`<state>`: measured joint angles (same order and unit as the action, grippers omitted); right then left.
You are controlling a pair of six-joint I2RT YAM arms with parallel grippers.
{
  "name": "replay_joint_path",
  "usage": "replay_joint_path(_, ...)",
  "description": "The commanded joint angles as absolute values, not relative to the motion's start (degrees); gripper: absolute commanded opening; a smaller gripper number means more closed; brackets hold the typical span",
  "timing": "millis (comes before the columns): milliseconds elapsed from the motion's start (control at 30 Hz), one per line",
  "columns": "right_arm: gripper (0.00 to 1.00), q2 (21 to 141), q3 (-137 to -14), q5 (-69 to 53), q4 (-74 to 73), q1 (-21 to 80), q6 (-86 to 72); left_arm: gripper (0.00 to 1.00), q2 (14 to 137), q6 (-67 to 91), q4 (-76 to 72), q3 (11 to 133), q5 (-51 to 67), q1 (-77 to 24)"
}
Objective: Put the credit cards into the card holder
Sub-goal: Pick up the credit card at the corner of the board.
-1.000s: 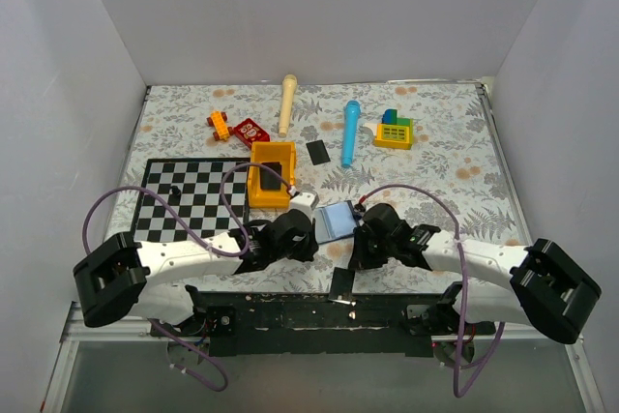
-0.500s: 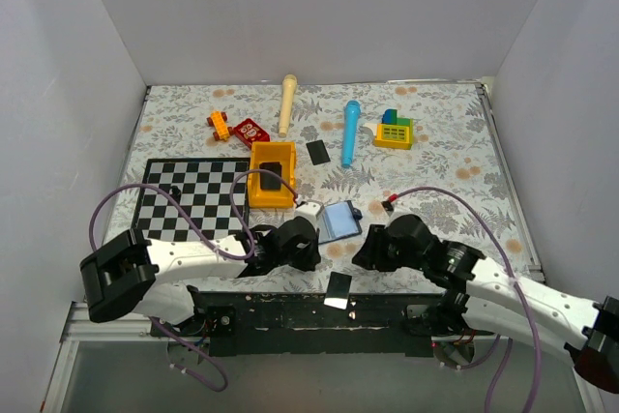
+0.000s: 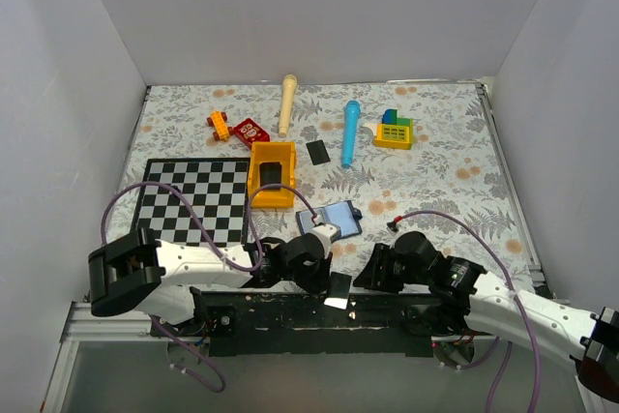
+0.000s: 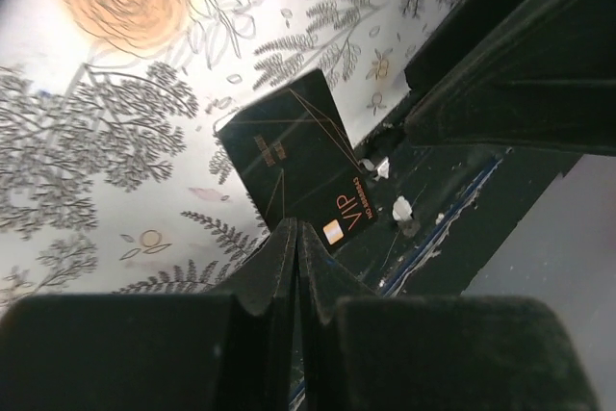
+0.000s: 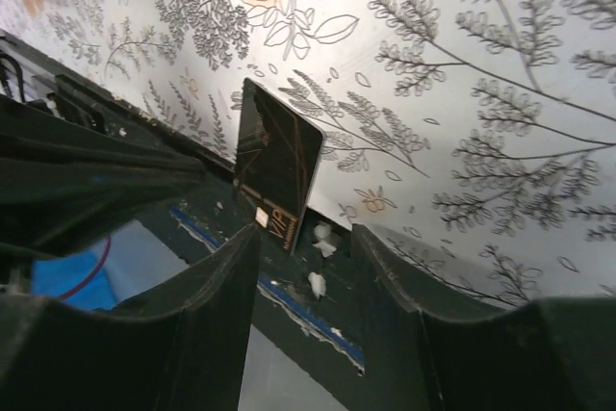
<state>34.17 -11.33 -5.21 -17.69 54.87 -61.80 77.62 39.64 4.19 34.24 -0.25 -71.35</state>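
Note:
One credit card (image 3: 338, 289) lies glossy black at the table's near edge, partly over the black base rail; it shows "VIP" print in the left wrist view (image 4: 294, 166) and the right wrist view (image 5: 279, 166). A second credit card (image 3: 317, 152) lies flat further back. The card holder (image 3: 334, 218) lies unfolded on the cloth, light blue inside up. My left gripper (image 3: 325, 276) (image 4: 296, 238) is shut and empty, its tips just short of the near card. My right gripper (image 3: 368, 276) (image 5: 303, 247) stands open to the right of that card, holding nothing.
A checkerboard mat (image 3: 189, 200) lies at the left. A yellow toy bin (image 3: 273, 173) stands behind the card holder. At the back are a blue marker (image 3: 350, 132), a cream stick (image 3: 287, 103), a red piece (image 3: 251, 131), an orange block (image 3: 219, 125) and a yellow-green toy (image 3: 395, 131). The base rail (image 3: 290, 314) borders the near edge.
My right gripper opened and drew back from the card holder toward the near edge. The left gripper swung right and nearer, toward the near card. The card holder stayed on the cloth.

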Motion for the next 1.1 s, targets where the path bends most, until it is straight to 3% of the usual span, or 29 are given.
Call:
replay_joint_path(0, 0.48, 38.13, -9.85, -9.75, -8.01, 55.37, -64.95, 0.0, 81.82, 39.72, 2.99, 36.73, 2.55, -73.21)
replay_joint_path(467, 0.44, 45.7, -9.58, -12.22, -4.05, 56.86, -66.09, 0.0, 85.61, 40.69, 5.36, 37.71, 2.2, -73.39)
replay_joint_path(767, 0.43, 56.5, -11.86, -12.57, 3.24, 57.3, -64.51, 0.0, 84.9, 40.78, 5.45, 37.35, 1.93, -73.3)
replay_joint_path(1067, 0.3, 63.19, -11.95, -13.1, 10.45, 57.39, -64.42, 0.0, 84.46, 41.04, 5.19, 36.83, 2.02, -73.3)
